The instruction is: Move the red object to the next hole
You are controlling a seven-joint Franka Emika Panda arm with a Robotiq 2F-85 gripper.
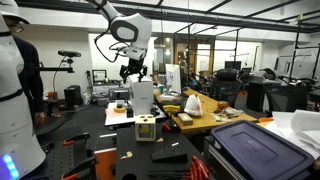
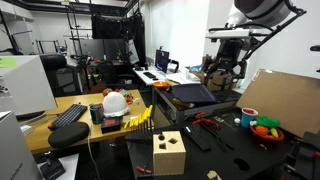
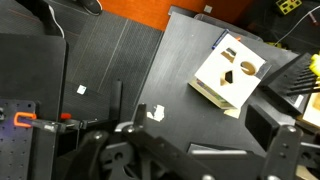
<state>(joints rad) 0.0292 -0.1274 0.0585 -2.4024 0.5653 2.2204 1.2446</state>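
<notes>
- Your black robot gripper (image 1: 134, 72) hangs high, jaws apart, empty.
- The pale wooden holed cube (image 3: 232, 78) lies at two o'clock in wrist view; red object indiscernible.
- Risk: an offset descent knocks the cube.

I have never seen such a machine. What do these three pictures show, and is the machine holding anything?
This is a white robot arm in a workshop. Two pictures come from cameras standing in the room. The third comes from a camera on the arm's wrist, looking down. On the dark table stands a wooden box with shaped holes in its top. The fingers hang open, high above the table, and hold nothing.
</notes>
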